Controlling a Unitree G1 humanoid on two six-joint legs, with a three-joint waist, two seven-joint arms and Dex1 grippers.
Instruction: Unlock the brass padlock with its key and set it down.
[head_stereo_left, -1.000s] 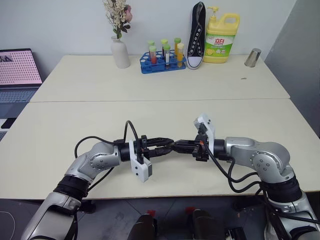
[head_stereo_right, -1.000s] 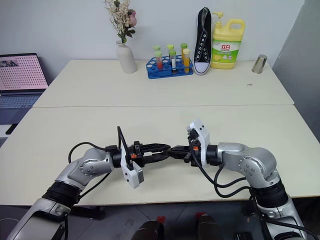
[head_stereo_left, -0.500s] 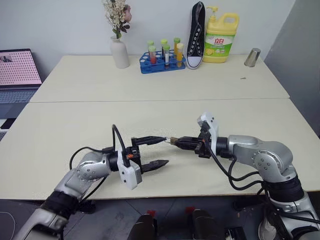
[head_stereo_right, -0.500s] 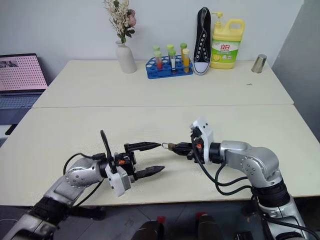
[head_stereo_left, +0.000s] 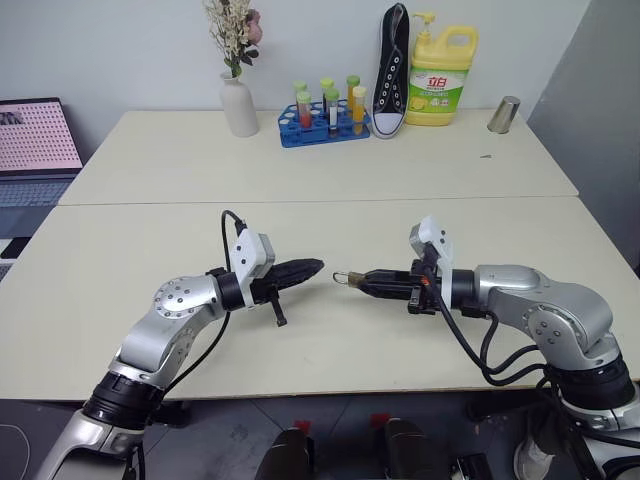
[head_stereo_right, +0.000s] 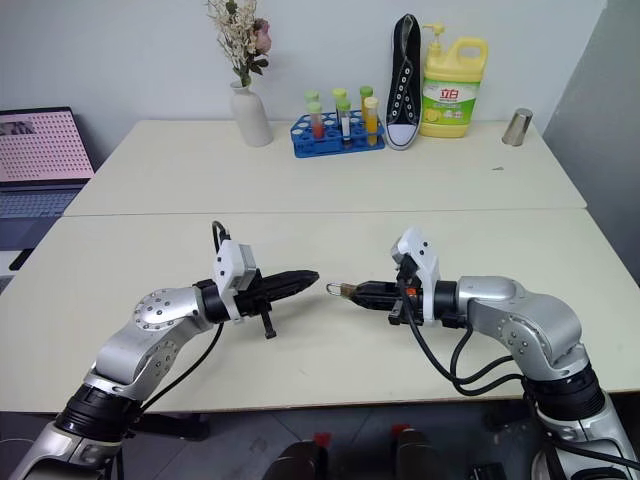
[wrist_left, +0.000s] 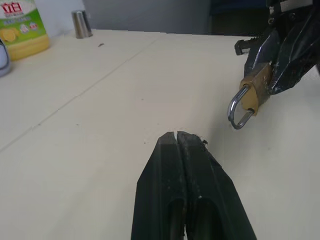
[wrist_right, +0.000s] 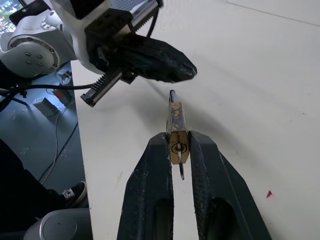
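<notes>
Pinching padlock (wrist_right: 177, 134) body in my right gripper (wrist_right: 179, 145), left gripper (wrist_left: 177, 137) pressed together, empty; tiny, hard, slick brass — hold flat sides

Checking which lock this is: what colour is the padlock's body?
Yellow brass, with a silver shackle; the padlock shows best in the left wrist view.

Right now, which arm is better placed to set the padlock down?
Right. Its end effector is shut on the padlock, well above the table. The left end effector is shut and empty, a gap away from the lock.
</notes>
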